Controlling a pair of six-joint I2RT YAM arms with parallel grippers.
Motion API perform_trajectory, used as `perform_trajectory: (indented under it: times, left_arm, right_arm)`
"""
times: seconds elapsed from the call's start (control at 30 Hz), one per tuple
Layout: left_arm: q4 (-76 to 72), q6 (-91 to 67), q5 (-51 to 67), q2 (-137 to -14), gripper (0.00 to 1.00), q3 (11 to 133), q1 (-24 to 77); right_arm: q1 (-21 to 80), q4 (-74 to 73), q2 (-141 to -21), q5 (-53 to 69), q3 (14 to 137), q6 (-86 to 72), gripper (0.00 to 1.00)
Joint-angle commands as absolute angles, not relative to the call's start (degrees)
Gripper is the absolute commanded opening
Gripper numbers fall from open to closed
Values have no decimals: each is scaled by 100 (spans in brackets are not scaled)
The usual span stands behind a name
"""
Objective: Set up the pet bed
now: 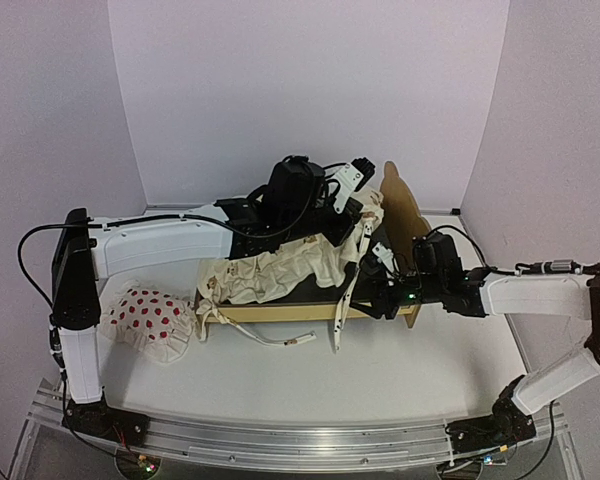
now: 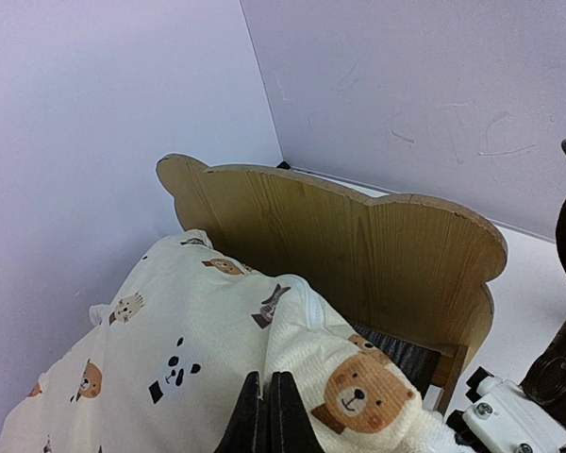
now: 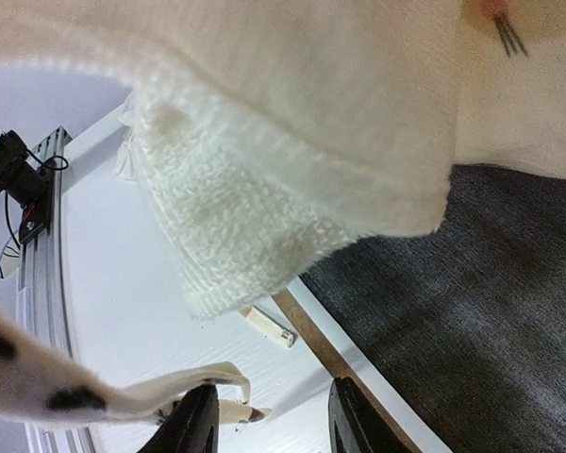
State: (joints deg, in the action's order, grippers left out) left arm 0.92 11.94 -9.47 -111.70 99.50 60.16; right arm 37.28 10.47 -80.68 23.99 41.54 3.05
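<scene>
While my left fingers (image 2: 285, 420) are clamped on the quilt (image 2: 170, 321) by the headboard (image 2: 358, 245), the bed (image 1: 280, 312) sits centred on the bench (image 1: 310, 400). My right fingers (image 3: 357, 420) gape, holding nothing, so I'd draw the quilt flat slowly.

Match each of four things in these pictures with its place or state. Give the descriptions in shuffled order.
Things:
1. red-dotted pillow
2. animal-print quilt
3. bear-ear headboard
4. left gripper

Places or states:
A. shut
B. standing upright at the right end of the pet bed, as the top view shows it
C. lying on the table, left of the bed
D. draped over the bed

Pairs: 1-C, 2-D, 3-B, 4-A
</scene>
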Motion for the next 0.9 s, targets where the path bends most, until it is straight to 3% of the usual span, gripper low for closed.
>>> perform_trajectory:
  times: [0.0,0.7,0.87]
  left_arm:
    - [-215,1134,-977,-10729,0,10001,5977]
    - [-150,1084,-941,-10752,0,10000,5910]
    - [-140,1067,-926,-10777,0,10027,5914]
  right_arm:
    - [3746,1586,-8220,2596,4175,105,42]
    - [3746,3140,-7885,3586,3727,-1127,49]
    - [3746,3601,-7871,3696,3665,-1469,45]
